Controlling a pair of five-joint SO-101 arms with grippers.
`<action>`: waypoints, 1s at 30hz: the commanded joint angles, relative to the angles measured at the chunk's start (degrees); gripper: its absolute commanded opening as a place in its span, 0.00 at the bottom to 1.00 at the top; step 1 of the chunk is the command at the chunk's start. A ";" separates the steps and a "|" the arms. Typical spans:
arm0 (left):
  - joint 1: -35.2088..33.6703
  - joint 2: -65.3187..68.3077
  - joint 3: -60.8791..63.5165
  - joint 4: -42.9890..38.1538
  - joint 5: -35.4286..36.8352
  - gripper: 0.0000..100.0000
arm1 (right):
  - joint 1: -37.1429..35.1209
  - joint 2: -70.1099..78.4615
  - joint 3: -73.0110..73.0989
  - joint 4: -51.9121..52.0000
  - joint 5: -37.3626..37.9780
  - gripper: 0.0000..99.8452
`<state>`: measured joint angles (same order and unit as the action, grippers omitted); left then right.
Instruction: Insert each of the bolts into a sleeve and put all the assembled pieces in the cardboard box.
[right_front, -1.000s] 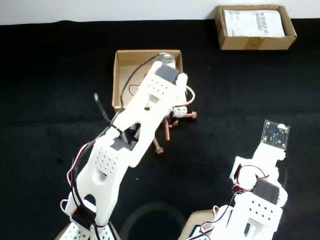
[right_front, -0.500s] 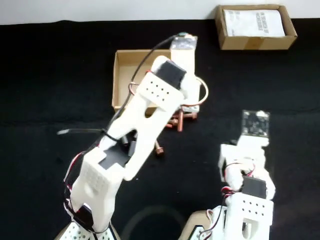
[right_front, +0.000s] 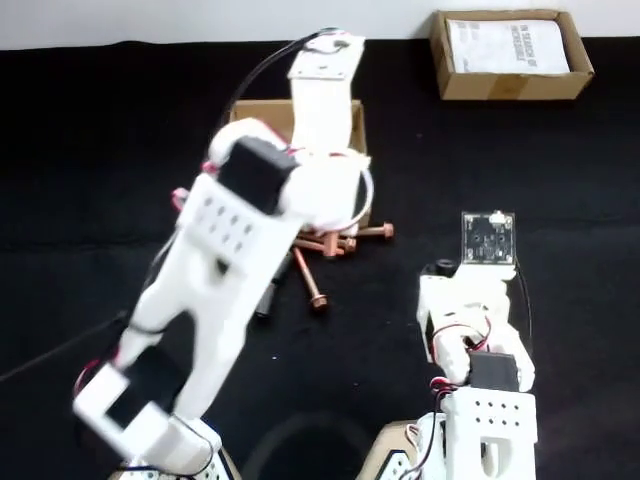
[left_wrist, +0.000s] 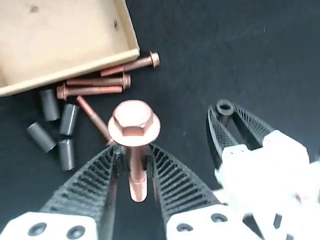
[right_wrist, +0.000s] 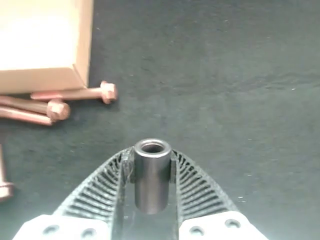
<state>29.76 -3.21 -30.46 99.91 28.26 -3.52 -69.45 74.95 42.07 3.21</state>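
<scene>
Left gripper (left_wrist: 132, 159) clamps a copper hex-head bolt (left_wrist: 134, 126); right gripper (right_wrist: 151, 161), centre-right in the high view, grips a dark cylindrical metal sleeve (right_wrist: 151, 176). Loose copper bolts (right_front: 345, 238) lie just below the brown cardboard box (right_front: 255, 113).

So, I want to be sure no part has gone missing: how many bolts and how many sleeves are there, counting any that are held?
Bolts: 5 (one in the left gripper, four lying loose)
Sleeves: 5 (one in the right gripper, four lying loose)
Total: 10
</scene>
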 joint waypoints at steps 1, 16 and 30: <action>-2.42 -10.77 8.40 -0.44 -0.88 0.01 | -4.35 -1.27 -4.88 -1.01 -4.13 0.01; -14.46 -48.48 72.22 -53.98 -11.69 0.01 | -24.48 -1.27 -6.20 -1.19 -11.87 0.01; -5.41 -45.23 70.11 -63.56 -9.49 0.01 | -28.97 -1.19 10.33 -32.57 -11.60 0.01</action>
<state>22.55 -49.54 44.35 37.76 17.01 -31.82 -69.45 82.15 19.21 -8.13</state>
